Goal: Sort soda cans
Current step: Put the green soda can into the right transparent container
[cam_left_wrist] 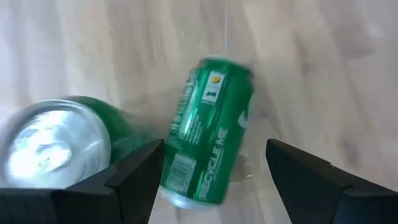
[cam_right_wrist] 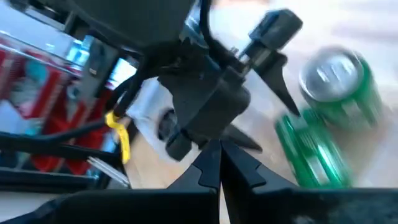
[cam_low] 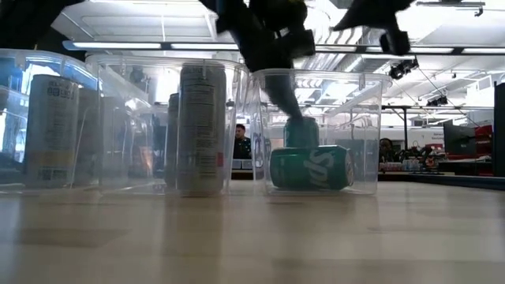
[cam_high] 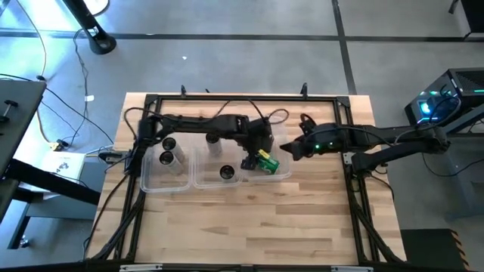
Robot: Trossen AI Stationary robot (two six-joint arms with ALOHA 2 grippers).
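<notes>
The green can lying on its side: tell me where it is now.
In the high view the fallen green can lies in the rightmost clear tub, beside an upright green can, under the open left gripper.

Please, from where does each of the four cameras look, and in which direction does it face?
High: above, straight down; both arms, three clear tubs.
Low: table height, level across; tubs, lying green can, arms from above.
Left wrist: down past its open left end effector at both green cans.
Right wrist: past its shut right end effector toward the left arm.
Shared: all show the lying green can.
</notes>
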